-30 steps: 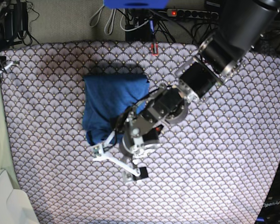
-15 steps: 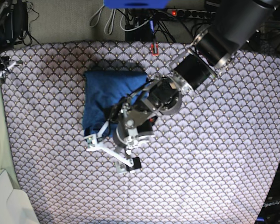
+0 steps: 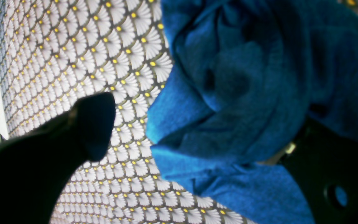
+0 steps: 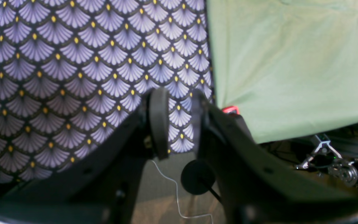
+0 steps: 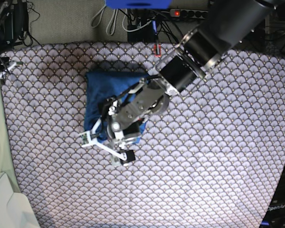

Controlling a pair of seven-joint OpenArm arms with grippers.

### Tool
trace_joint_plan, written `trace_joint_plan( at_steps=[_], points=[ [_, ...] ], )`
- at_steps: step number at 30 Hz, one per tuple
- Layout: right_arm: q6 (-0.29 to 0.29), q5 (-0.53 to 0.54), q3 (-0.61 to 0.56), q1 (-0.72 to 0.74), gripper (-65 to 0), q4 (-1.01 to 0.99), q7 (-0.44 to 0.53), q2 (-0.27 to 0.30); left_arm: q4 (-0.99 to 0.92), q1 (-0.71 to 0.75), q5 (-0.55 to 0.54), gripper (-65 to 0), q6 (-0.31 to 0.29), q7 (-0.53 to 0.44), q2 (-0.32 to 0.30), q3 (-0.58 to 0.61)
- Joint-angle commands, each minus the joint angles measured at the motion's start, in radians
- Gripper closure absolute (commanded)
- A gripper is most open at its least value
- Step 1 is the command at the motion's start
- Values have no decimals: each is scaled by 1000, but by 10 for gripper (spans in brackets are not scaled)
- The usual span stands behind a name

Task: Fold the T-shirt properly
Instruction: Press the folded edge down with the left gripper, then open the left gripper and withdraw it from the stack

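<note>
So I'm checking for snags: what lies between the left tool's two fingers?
In the left wrist view, the shirt bunches against one finger; bare patterned cloth fills the rest, up to the other finger.

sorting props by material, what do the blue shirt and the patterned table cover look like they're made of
T-shirt: looks like soft matte knit fabric; it bunches in thick rounded folds and shows a fuzzy, fine-grained surface with no sheen. Table cover: probably thin woven or printed cloth, flat and smooth, with crisp pale scallops and yellow dots; fibre can't be told.
</note>
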Motion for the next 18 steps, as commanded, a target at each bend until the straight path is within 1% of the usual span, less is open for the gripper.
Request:
trace_joint_plan(
  at_steps=[1, 5, 10, 13, 16, 18],
  points=[
    [2, -1, 8, 0, -115, 15, 20, 16, 13, -34, 8, -650, 10, -7, 16, -34],
    [2, -1, 8, -1, -115, 15, 20, 16, 10, -34, 6, -650, 9, -7, 23, -183],
    [2, -1, 3, -3, -115, 15, 20, 16, -28, -35, -3, -650, 9, -5, 23, -284],
    [2, -1, -12, -3, -115, 15, 20, 16, -71, -40, -109, -650, 9, -5, 23, -312],
    [2, -1, -12, -3, -115, 15, 18, 16, -120, -63, -252, -650, 9, -5, 23, -315],
    [2, -1, -12, -4, -115, 15, 18, 16, -134, -76, -318, -650, 9, -5, 23, -308]
  ],
)
